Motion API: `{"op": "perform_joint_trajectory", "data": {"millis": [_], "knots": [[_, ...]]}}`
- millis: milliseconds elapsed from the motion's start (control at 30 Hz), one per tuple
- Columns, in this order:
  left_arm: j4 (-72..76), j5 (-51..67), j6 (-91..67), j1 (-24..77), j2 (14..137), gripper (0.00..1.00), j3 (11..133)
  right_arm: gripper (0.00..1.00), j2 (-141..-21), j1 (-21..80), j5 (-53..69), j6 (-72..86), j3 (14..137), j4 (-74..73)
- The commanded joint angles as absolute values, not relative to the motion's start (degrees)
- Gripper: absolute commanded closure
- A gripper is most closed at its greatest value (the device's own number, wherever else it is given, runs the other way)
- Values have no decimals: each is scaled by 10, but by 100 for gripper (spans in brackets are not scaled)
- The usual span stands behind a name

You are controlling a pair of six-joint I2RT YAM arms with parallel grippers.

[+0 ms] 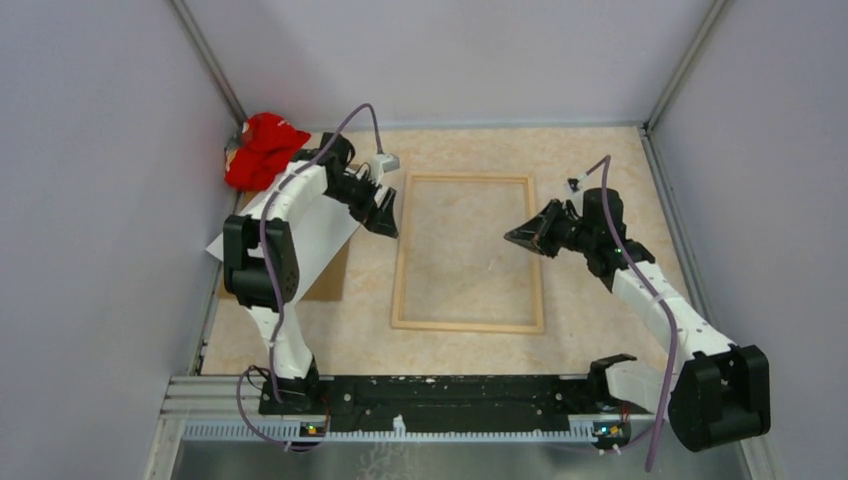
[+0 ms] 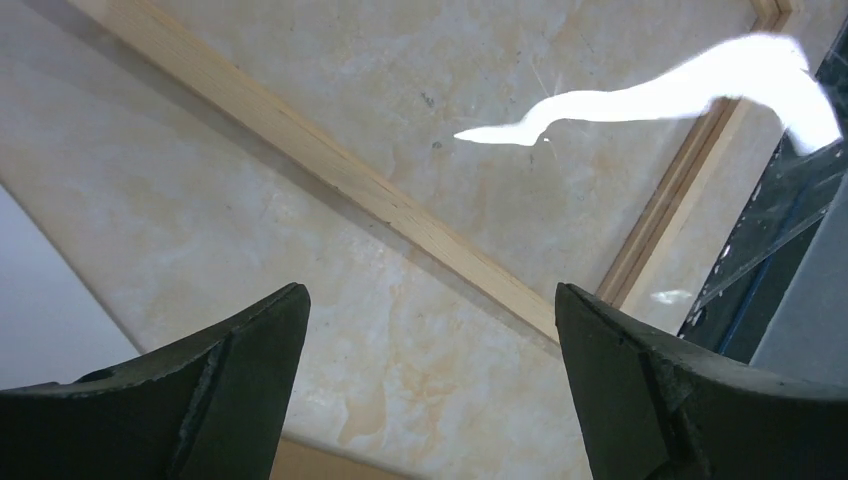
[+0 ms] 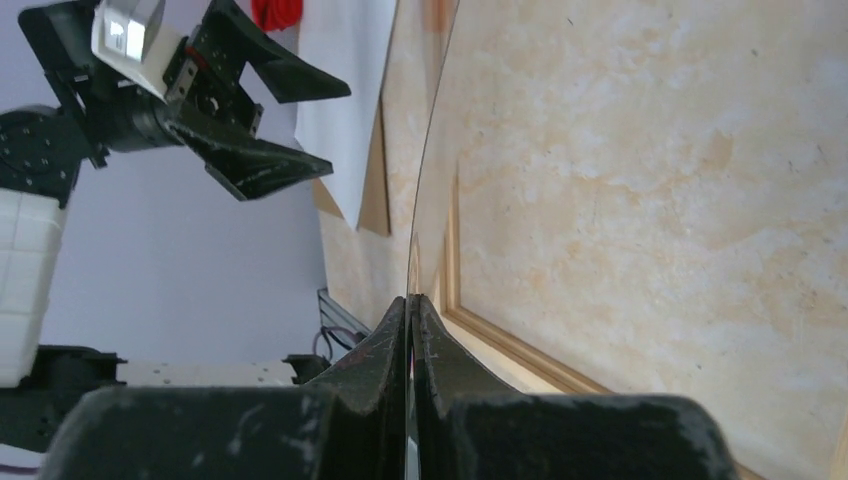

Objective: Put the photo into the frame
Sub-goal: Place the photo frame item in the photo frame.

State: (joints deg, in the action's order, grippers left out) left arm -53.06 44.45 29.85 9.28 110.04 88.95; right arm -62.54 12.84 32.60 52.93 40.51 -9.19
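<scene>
Photo [image 1: 325,228] is sitting off to the left, frame [image 1: 402,250] is lying flat mid-table

Photo's lying pale side up across the brown board [image 1: 325,282], partly under the left arm, near a red cloth [image 1: 262,150]. Left gripper [image 1: 388,212] is hanging wide open with nothing in it just beside the frame's far left corner. Right gripper [image 1: 512,237] is sitting at the frame's right rail, pinching a thin clear sheet [image 3: 440,150]

The light wooden frame [image 1: 467,325] lies flat mid-table; the photo [image 1: 325,230] lies white-back up to its left.
</scene>
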Motion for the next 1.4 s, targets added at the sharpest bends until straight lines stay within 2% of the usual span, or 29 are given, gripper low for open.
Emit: {"op": "perform_joint_trajectory", "data": {"millis": [0,200,467,633,667,867,1033,1133,1367], "knots": [[-559,434,370,99,1004,1,915,100,-650,145,302,562,481,-34],[-542,411,396,148,915,1,900,100,-691,177,272,589,548,-28],[-557,367,395,251,850,1,928,100,-687,232,171,584,584,-41],[-544,308,403,324,811,1,895,100,-702,265,119,590,610,-37],[-525,267,413,348,786,1,868,100,-718,284,94,591,636,-42],[-488,205,422,375,730,1,803,100,-746,311,51,616,669,-55],[-393,82,441,403,674,2,721,100,-761,321,61,659,669,-29],[-345,54,468,407,652,2,682,100,-760,324,66,673,662,-19],[-323,6,463,416,699,7,686,100,-758,324,89,699,646,-4]]}}
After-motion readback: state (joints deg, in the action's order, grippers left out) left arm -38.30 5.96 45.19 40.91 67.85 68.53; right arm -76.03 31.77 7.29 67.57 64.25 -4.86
